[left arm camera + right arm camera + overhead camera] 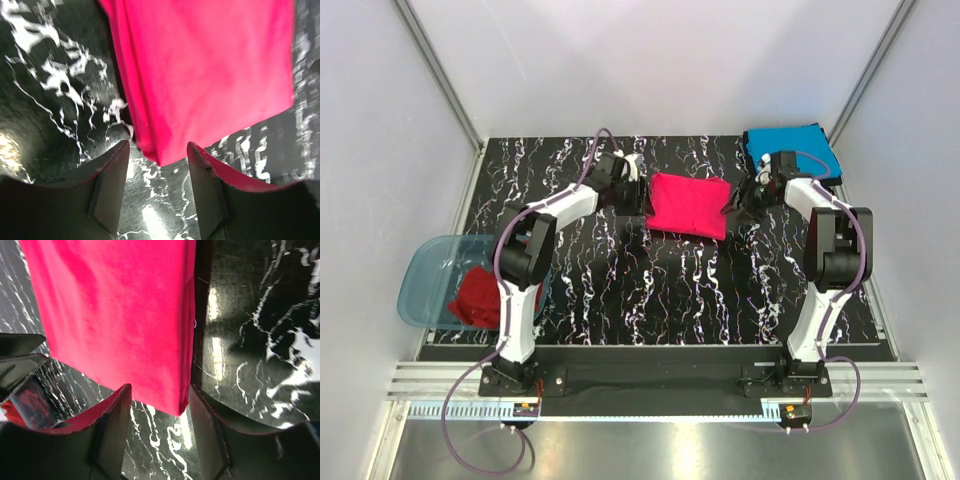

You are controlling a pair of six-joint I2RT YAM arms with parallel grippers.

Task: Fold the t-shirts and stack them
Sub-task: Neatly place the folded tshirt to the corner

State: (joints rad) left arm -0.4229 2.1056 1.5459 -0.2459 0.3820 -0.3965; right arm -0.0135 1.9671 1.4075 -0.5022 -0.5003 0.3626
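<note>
**Pink-red t-shirt (688, 205) lies folded between two open grippers**

The pink-red t-shirt is folded into a rough rectangle, slightly skewed, on the far middle part of the black, white-veined table (650, 290). It lies flat on the tabletop with an arm on each side.

The left gripper (638, 196) is at the shirt's left edge. In the left wrist view its jaws stand wide apart with nothing clamped. One corner of the pink-red t-shirt (210, 70) reaches down into the gap between them. The cloth touches neither jaw there.

The right gripper (740, 200) is at the shirt's right edge. In the right wrist view its jaws are also spread wide and hold nothing. A corner of the folded shirt (115, 315) sits just ahead of the gap, slightly towards the right jaw. The layered fold edge shows along the shirt's right side in that view.

A blue t-shirt (790, 145) lies folded at the far right corner of the table, just behind the right gripper and apart from the pink-red one.

A translucent blue-grey plastic tub (420, 270) sits at the table's left edge, beside the left arm. A darker red t-shirt (478, 295) lies crumpled inside it, unfolded.
</note>
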